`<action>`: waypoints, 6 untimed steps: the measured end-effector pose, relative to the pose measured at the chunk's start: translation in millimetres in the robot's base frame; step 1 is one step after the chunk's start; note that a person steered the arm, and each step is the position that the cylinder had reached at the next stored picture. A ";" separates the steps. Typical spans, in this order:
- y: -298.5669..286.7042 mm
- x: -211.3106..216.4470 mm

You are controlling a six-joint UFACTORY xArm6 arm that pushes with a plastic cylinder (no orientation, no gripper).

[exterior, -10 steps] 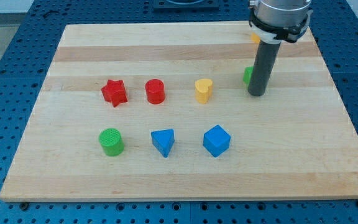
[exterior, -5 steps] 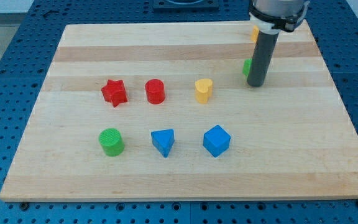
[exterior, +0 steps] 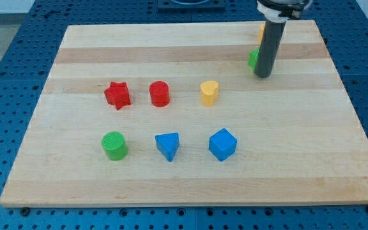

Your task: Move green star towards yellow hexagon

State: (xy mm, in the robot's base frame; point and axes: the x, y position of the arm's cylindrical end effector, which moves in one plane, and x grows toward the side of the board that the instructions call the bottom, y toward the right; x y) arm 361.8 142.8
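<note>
— Fingers? None to release or clench; my tip (exterior: 262, 75) was a bare rod, pressed against the green star (exterior: 253, 59) near the view's top right.

— And the yellow hexagon (exterior: 261, 30)?

— Just above, mostly hidden behind the rod.

— How would the star handle?

— Probably light, stiff and slippery on the board (exterior: 171, 51); I'd push squarely at its lower side.

A pale wooden board (exterior: 190, 179) with long grain stripes fills most of the view. All around the board lies a blue metal table surface (exterior: 5, 70) drilled with a regular grid of small holes (it shows past every edge of the board). Light is even and soft.
</note>
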 end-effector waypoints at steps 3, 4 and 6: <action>6.5 -7.1; -29.9 -4.9; -39.9 -20.4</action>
State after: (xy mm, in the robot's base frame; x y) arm 341.3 102.9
